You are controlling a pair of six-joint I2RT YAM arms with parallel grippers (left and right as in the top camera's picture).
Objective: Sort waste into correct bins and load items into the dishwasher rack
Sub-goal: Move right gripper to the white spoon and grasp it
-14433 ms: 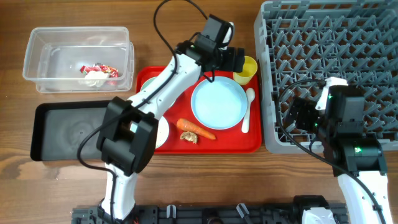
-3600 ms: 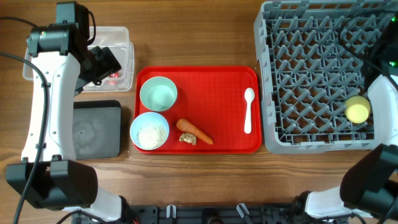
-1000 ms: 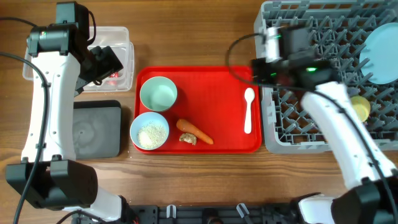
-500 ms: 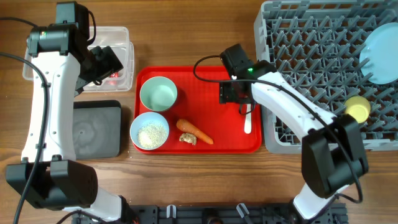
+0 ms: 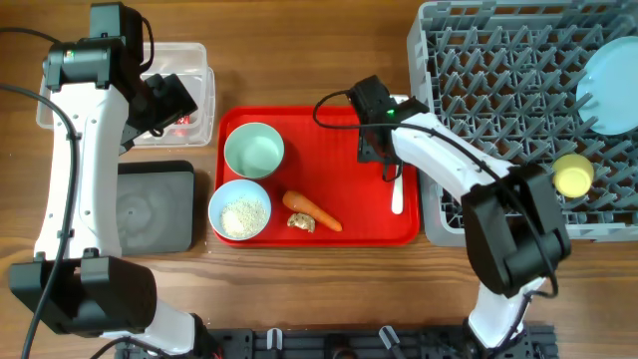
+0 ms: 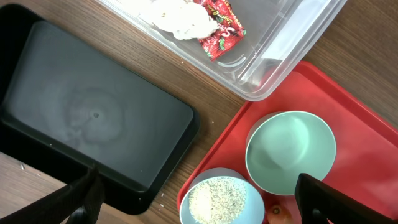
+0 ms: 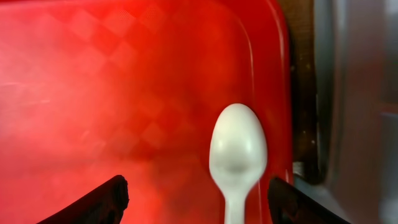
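Observation:
A white spoon [image 5: 397, 194] lies on the red tray [image 5: 339, 125], near its right edge. My right gripper [image 5: 387, 166] is open just above the spoon's bowl end. In the right wrist view the spoon [image 7: 238, 154] lies between the two spread fingers of the gripper [image 7: 199, 205]. My left gripper [image 5: 165, 98] hangs open and empty over the clear tub [image 5: 204, 85], which holds the napkin [image 6: 180, 15] and the red wrapper [image 6: 219, 37]. An empty bowl [image 5: 253, 150], a bowl of rice [image 5: 240, 210], the carrot [image 5: 315, 209] and a brown scrap [image 5: 301, 223] sit on the tray. The plate [image 5: 608, 75] and the yellow cup [image 5: 571, 178] are in the grey rack [image 5: 498, 90].
The black tray [image 5: 150, 204] lies left of the red tray, below the tub; it also shows in the left wrist view [image 6: 93, 112]. The rack's grey wall [image 7: 360, 93] stands close to the right of the spoon.
My right arm has swung from the rack to the red tray and come down over the spoon's bowl end. The left arm has moved from over the red tray to over the clear tub.

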